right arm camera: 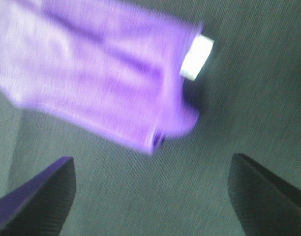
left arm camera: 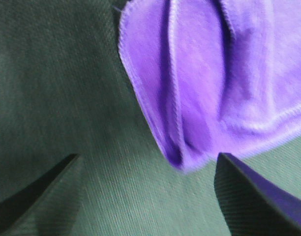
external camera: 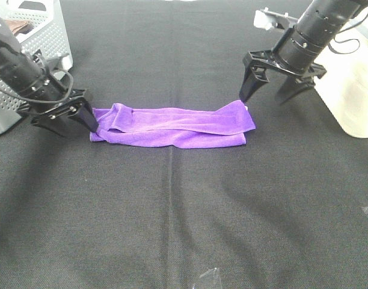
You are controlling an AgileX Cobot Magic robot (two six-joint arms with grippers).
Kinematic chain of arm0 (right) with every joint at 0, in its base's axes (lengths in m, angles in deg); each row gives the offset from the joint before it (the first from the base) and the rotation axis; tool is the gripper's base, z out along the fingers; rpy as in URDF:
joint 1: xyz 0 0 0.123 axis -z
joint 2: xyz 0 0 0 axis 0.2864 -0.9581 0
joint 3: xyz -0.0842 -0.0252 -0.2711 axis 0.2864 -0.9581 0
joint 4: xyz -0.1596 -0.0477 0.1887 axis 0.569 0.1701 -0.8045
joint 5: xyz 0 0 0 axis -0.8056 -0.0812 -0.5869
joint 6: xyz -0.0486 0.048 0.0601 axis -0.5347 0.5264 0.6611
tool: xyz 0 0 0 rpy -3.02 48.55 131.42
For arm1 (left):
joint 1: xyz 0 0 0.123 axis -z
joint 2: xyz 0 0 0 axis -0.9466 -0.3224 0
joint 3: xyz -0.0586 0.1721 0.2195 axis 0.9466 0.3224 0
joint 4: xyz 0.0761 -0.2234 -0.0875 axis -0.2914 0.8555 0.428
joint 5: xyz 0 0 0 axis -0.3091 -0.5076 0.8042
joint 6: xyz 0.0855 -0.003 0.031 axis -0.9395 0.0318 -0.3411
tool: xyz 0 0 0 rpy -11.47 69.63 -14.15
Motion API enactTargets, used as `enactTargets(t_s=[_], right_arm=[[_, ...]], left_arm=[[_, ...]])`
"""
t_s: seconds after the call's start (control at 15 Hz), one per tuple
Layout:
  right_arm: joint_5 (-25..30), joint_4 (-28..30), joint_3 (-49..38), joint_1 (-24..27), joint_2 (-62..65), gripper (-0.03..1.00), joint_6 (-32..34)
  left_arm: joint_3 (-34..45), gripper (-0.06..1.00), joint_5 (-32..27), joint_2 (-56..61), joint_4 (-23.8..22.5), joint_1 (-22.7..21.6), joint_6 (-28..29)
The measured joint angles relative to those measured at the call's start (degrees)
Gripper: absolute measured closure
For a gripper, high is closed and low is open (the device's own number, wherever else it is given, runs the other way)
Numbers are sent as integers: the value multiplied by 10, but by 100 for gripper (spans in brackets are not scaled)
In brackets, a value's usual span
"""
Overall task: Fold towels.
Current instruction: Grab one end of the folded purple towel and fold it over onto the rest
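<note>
The loosely folded purple microfibre towel [external camera: 172, 126] lies near the white perforated plastic basket [external camera: 46, 36]. The left gripper [external camera: 73, 123], jaws apart, stands at its basket-side end; the right gripper [external camera: 262, 96], also spread, at the far end. Pinching only one layer could pull the fold open.

Black woven cloth [external camera: 184, 229] is covering the whole table, faint creases crossing near its middle; white perforated basket [external camera: 49, 30] is sitting at the far left corner, holding something brown [external camera: 15, 27], too cut off to identify; plain white bin [external camera: 352, 90] is standing at the far right edge; small clear plastic piece [external camera: 209, 280] is lying at the near edge.
</note>
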Motion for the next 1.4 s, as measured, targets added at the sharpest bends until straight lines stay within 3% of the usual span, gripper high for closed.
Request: enactTargets(t_s=[0.2,0.47,1.07,1.27,1.4], right_arm=[[28,1,0,0,0,17,5],[32,1,0,0,0,17,16],[53,2,0,0,0,17,17],[53,2,0,0,0,17,17],[57,2,0,0,0,17,17]], left_arm=[[-6,26,27,-1,21,0,15],[-24,9,22,-10,42,-1,21],[-241,8,-189,-150,77,-10,38],[-256,8,-204,-167,96,-4,39],[-259,9,-204,-173,105,23,40]])
